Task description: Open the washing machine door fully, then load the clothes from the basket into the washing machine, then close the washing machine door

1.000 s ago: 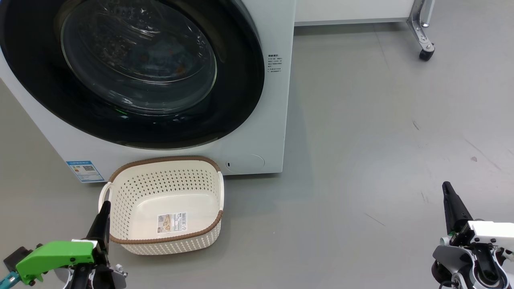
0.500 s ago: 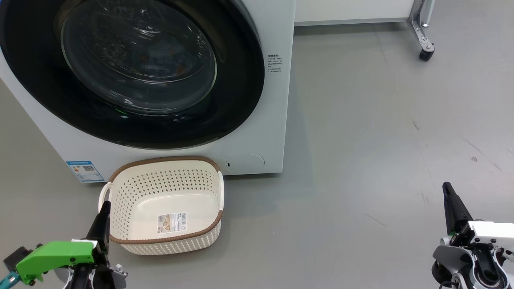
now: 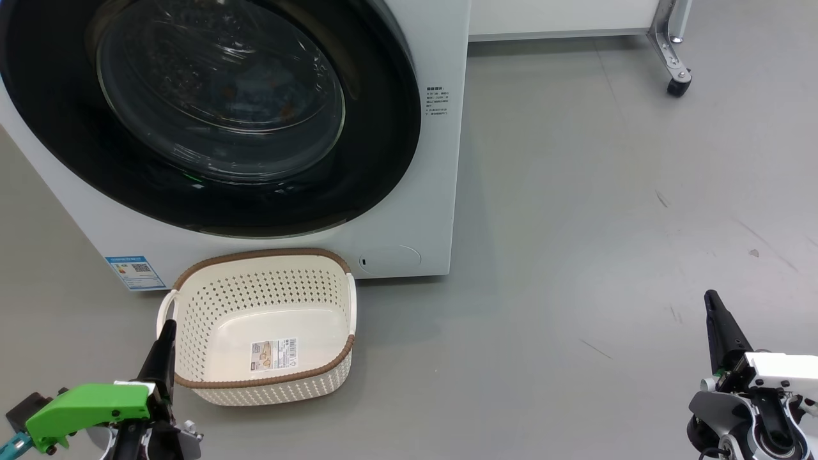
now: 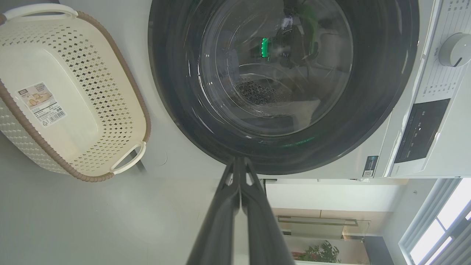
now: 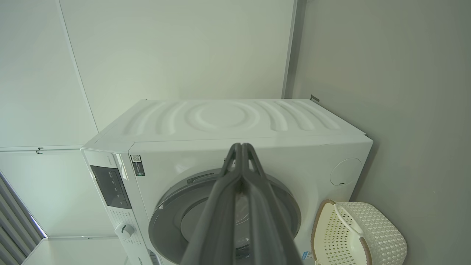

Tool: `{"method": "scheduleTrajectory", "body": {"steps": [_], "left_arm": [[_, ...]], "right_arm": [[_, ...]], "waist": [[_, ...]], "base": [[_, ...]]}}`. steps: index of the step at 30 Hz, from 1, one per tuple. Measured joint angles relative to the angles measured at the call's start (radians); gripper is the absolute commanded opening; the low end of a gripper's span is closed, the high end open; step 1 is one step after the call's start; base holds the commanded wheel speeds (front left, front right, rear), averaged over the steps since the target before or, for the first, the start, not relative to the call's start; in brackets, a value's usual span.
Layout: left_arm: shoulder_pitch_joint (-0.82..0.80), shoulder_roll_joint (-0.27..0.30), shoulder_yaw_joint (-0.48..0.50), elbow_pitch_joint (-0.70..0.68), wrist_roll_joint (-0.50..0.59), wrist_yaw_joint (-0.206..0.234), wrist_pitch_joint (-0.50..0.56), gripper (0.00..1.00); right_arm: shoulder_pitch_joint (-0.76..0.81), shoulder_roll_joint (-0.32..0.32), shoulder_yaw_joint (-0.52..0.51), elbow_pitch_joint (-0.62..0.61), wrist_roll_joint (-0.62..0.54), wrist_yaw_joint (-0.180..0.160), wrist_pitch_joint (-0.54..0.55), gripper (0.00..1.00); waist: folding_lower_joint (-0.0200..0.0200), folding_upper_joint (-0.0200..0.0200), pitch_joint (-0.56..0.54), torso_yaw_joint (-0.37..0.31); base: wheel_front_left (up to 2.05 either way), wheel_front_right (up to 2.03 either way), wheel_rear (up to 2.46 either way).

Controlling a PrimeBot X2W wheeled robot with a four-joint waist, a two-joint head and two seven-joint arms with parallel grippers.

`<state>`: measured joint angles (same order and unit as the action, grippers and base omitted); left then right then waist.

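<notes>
Resting clenched and empty, the left end effector [image 3: 168, 327] sits at 7 o'clock of the head view, the right end effector [image 3: 711, 298] at 4 o'clock; the washing machine door [image 3: 211, 112] lies shut on the washing machine [image 3: 441, 204]; the basket [image 3: 255, 254], at the door's 6 o'clock, holds nothing; the clothes [image 3: 282, 110] show dimly behind the glass; nothing seems left.

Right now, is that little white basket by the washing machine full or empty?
Empty. The basket has its bare cream floor and barcode sticker in plain sight, nothing lying inside.
</notes>
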<state>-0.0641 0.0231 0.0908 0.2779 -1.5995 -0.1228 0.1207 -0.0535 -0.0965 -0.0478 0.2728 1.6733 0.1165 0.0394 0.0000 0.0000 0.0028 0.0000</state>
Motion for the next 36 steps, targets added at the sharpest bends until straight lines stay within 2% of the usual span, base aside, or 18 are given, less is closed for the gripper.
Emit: {"method": "scheduleTrajectory", "body": {"steps": [36], "left_arm": [[0.0, 0.0, -0.001, -0.001, 0.0, 0.0, 0.0, 0.0]], "right_arm": [[-0.001, 0.001, -0.004, 0.005, 0.0, 0.0, 0.0, 0.0]], "waist": [[0.0001, 0.0, 0.0, 0.0]], "base": [[0.0, 0.0, 0.0]]}}
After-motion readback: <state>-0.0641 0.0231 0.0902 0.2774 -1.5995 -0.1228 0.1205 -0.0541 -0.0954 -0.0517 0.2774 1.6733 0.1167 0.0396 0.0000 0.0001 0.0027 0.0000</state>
